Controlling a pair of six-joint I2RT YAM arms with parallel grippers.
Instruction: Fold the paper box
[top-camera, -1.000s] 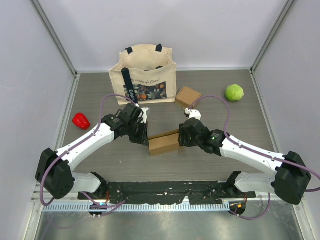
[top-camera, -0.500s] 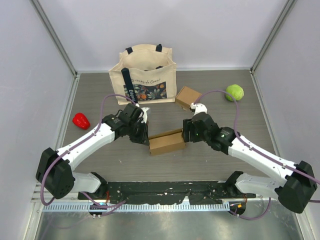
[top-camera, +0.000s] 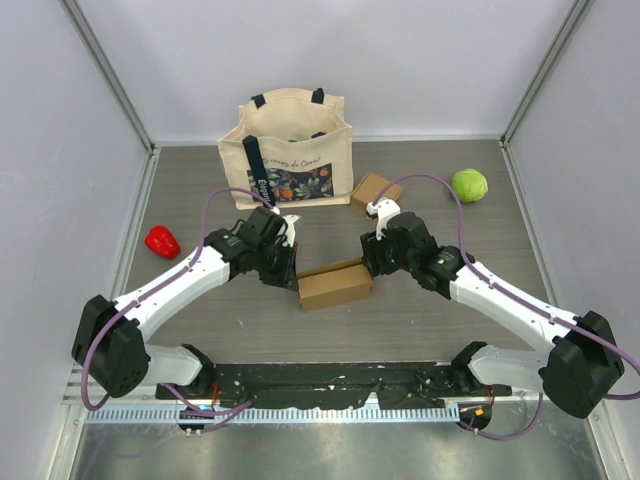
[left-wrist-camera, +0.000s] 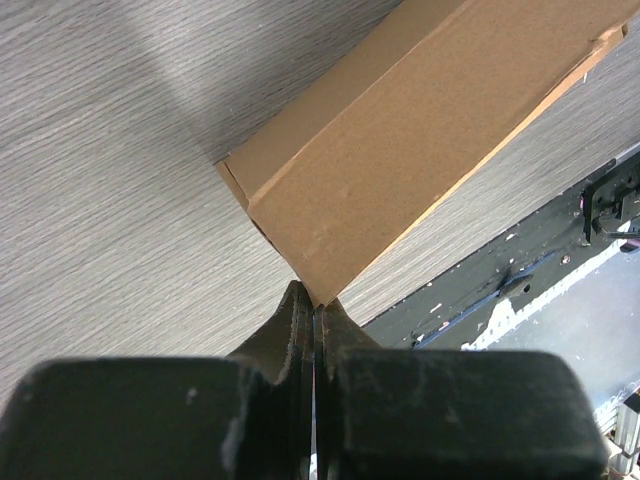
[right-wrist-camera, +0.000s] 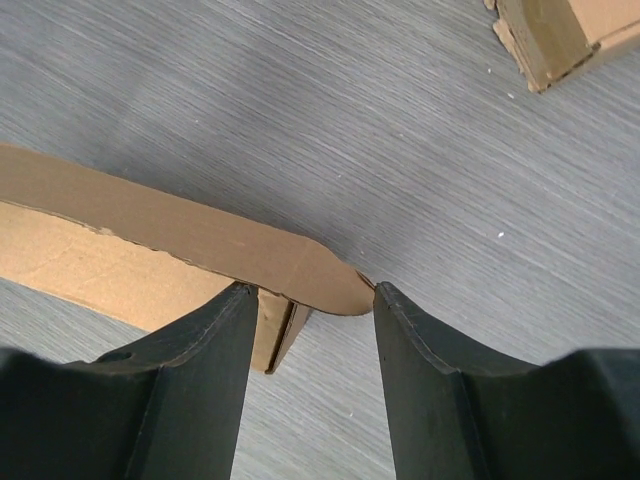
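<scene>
paper box (top-camera: 335, 287): we see it held mid-frame above the surface (top-camera: 440, 320).
left hand (left-wrist-camera: 314, 312): shut tight, pinching the box's corner.
right hand (right-wrist-camera: 315, 300): open, a finger on each side of the flap (right-wrist-camera: 290, 262).

paper box (left-wrist-camera: 400, 150) cropped at top edge, tote bag (top-camera: 300, 150) print illegible

Matt brown cardboard box (top-camera: 335, 287) above a matt grey wood-grain table (top-camera: 190, 200); the tote bag (top-camera: 290, 140) is cloth
</scene>
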